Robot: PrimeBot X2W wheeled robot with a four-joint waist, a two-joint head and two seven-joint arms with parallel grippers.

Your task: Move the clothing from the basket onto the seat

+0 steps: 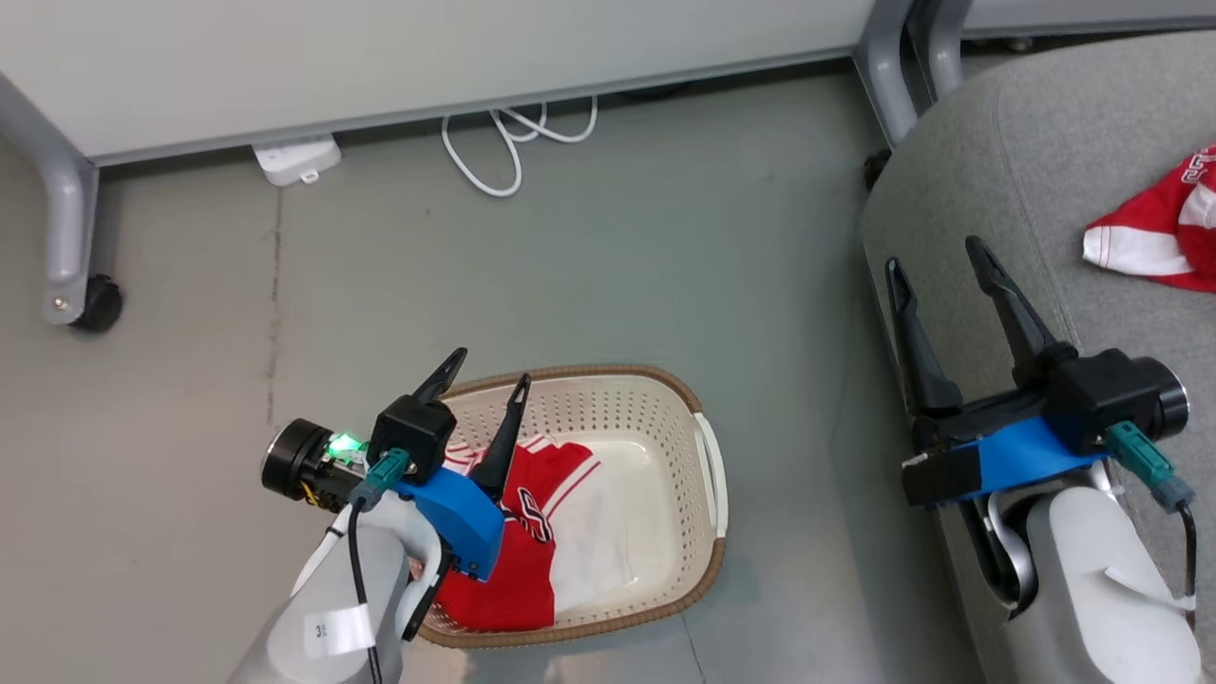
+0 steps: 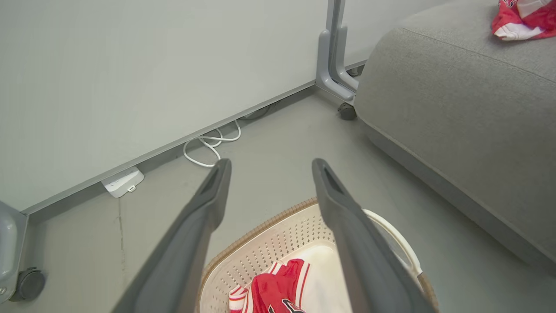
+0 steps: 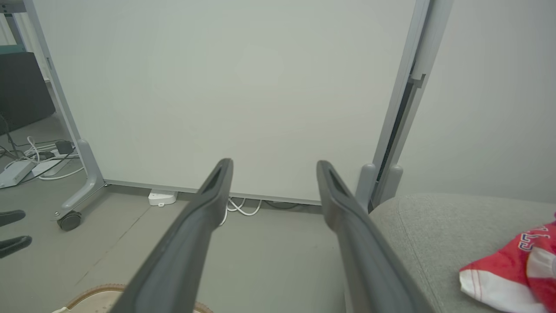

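Now, soft red jersey [image 1: 518, 570] in perforated cream basket [image 1: 608, 372], 2nd jersey [image 1: 1164, 228] on rounded grey-felt seat [image 1: 1026, 142], L+R jaws spread.

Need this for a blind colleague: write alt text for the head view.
A red jersey lies in a cream laundry basket on the floor, with the open left gripper above it. At right, the open right gripper is by a grey seat where a second red jersey rests.
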